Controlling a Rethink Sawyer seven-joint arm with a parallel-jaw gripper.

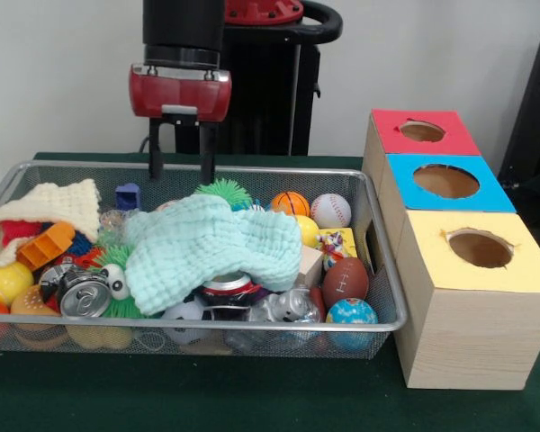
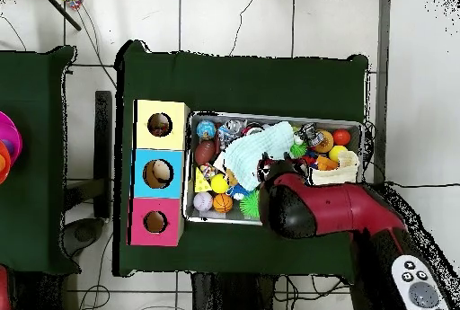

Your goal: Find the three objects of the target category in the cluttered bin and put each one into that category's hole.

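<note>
My gripper [image 1: 180, 175] hangs open over the middle of the wire bin [image 1: 279, 169], with nothing between its two dark fingers [image 1: 154, 148]. Just below and in front of it, a mint cloth [image 1: 211, 247] lies across the middle of the pile, next to a green spiky ball [image 1: 223, 191]. To the right of the cloth are a small basketball [image 1: 290, 203], a baseball [image 1: 330, 210], a toy football [image 1: 345, 281] and a globe ball [image 1: 351, 313]. In the overhead view the red arm [image 2: 314, 208] hides the gripper and covers the bin's [image 2: 341, 119] lower edge.
Three hole boxes stand beside the bin: red [image 1: 423, 132], blue [image 1: 445, 180] and yellow [image 1: 480, 247]. The bin's left half holds a cream cloth [image 1: 54, 207], a soda can [image 1: 83, 295], a yellow ball [image 1: 4, 282] and an orange toy [image 1: 45, 245].
</note>
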